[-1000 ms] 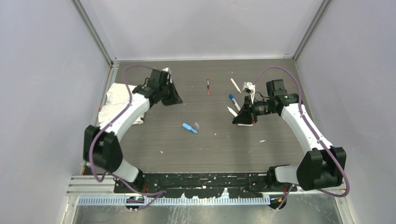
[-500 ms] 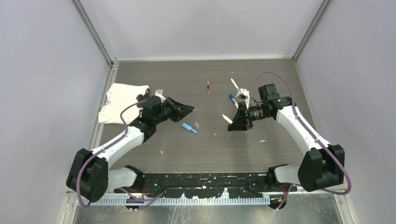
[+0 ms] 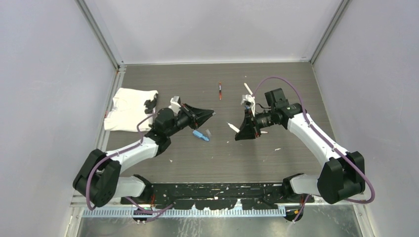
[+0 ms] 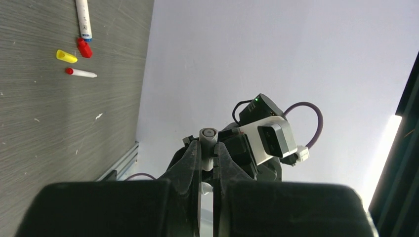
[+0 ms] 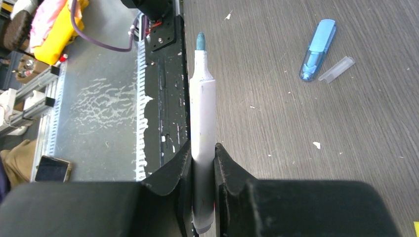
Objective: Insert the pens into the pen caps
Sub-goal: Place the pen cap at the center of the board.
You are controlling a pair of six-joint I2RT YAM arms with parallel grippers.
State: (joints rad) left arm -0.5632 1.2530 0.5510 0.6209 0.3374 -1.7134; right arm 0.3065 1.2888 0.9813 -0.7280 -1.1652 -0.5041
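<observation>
Dark wood-grain table fills the floor of a pale-walled booth, and both arms reach in over its middle from either side. The left gripper is pinched tight on a small grey cap, whose round end pokes out just past the fingertips; in the overhead view this gripper points across at its partner. The right gripper is clamped around the white barrel of a blue-tipped pen, held partway along with the tip sticking out well beyond the fingers. From above, the right gripper and its pen face the left one, the two well apart. Below the left gripper, on the table, lies a light-blue oblong piece with a small clear tube just beside it. Farther back lies a red-marked pen, and near the right gripper lie a red cap, a yellow cap and a short red-tipped pen. A white cloth sits at the left edge.
</observation>
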